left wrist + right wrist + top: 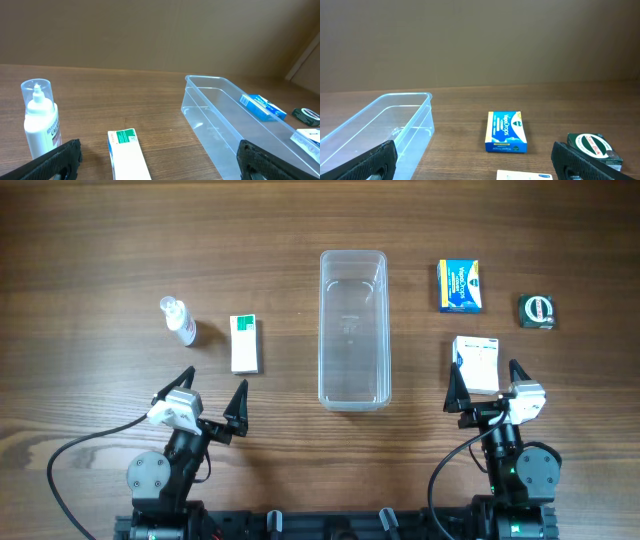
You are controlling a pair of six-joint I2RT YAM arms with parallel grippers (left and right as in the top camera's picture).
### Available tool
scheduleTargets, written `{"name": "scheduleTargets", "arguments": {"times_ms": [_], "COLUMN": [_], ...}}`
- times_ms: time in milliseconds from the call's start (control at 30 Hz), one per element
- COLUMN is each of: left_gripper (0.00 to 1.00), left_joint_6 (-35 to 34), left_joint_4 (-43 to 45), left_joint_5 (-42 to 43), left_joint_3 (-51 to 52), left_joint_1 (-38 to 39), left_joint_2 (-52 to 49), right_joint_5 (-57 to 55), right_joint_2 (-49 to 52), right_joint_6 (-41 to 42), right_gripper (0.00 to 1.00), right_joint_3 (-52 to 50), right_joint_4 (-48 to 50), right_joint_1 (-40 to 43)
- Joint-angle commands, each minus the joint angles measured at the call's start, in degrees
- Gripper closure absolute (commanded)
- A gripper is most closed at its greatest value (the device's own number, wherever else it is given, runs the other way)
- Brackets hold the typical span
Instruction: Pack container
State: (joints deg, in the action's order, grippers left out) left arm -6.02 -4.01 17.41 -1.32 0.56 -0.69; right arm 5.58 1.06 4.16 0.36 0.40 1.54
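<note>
The clear plastic container (353,328) stands empty in the middle of the table; it also shows in the left wrist view (235,125) and the right wrist view (385,125). A white and green box (244,343) (127,155) lies left of it, with a small spray bottle (178,319) (40,120) further left. A blue box (459,285) (506,132), a white box (477,362) (525,175) and a dark green item (536,311) (592,146) lie to the right. My left gripper (213,405) (160,162) is open and empty just in front of the white and green box. My right gripper (485,388) (480,162) is open high above the near end of the white box.
Black cables (90,445) trail from both arm bases at the table's front edge. A tan wall (150,30) rises behind the table.
</note>
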Motion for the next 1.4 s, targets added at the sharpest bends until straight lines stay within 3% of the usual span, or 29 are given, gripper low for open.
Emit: {"name": "scheduleTargets", "arguments": {"times_ms": [0,400,567,600,700,800,933,1133,1200,1267,1367], "left_gripper": [0.00,0.00,0.00,0.00,0.00,0.00,0.00,0.00,0.00,0.00,0.00], "left_joint_6": [1.3,1.3,1.3,1.3,1.3,1.3,1.3,1.3,1.3,1.3,1.3], "left_joint_4": [0.1,0.1,0.1,0.1,0.1,0.1,0.1,0.1,0.1,0.1,0.1], "left_joint_5": [-0.5,-0.5,-0.5,-0.5,-0.5,-0.5,-0.5,-0.5,-0.5,-0.5,-0.5], "left_joint_3": [0.4,0.4,0.4,0.4,0.4,0.4,0.4,0.4,0.4,0.4,0.4], "left_joint_1": [-0.5,-0.5,-0.5,-0.5,-0.5,-0.5,-0.5,-0.5,-0.5,-0.5,-0.5], "left_joint_2": [-0.1,-0.1,-0.1,-0.1,-0.1,-0.1,-0.1,-0.1,-0.1,-0.1,-0.1], "right_joint_5": [0.9,1.0,7.0,11.3,24.4,23.6,14.7,3.9,2.8,2.7,2.7], "right_joint_2": [0.0,0.0,0.0,0.0,0.0,0.9,16.2,65.4,77.7,89.5,98.8], "right_joint_6": [-1.0,-0.8,32.5,33.4,27.2,17.5,4.1,-5.8,-6.7,-9.2,-14.6], "right_gripper": [0.00,0.00,0.00,0.00,0.00,0.00,0.00,0.00,0.00,0.00,0.00], "right_joint_3": [-0.1,-0.1,-0.1,-0.1,0.8,8.5,27.7,69.4,79.9,87.9,88.6], "right_joint_4": [0.0,0.0,1.6,3.9,17.4,16.5,-2.4,-37.0,-44.9,-49.0,-42.8], "right_joint_1": [-0.5,-0.5,-0.5,-0.5,-0.5,-0.4,-0.4,-0.4,-0.4,-0.4,-0.3]}}
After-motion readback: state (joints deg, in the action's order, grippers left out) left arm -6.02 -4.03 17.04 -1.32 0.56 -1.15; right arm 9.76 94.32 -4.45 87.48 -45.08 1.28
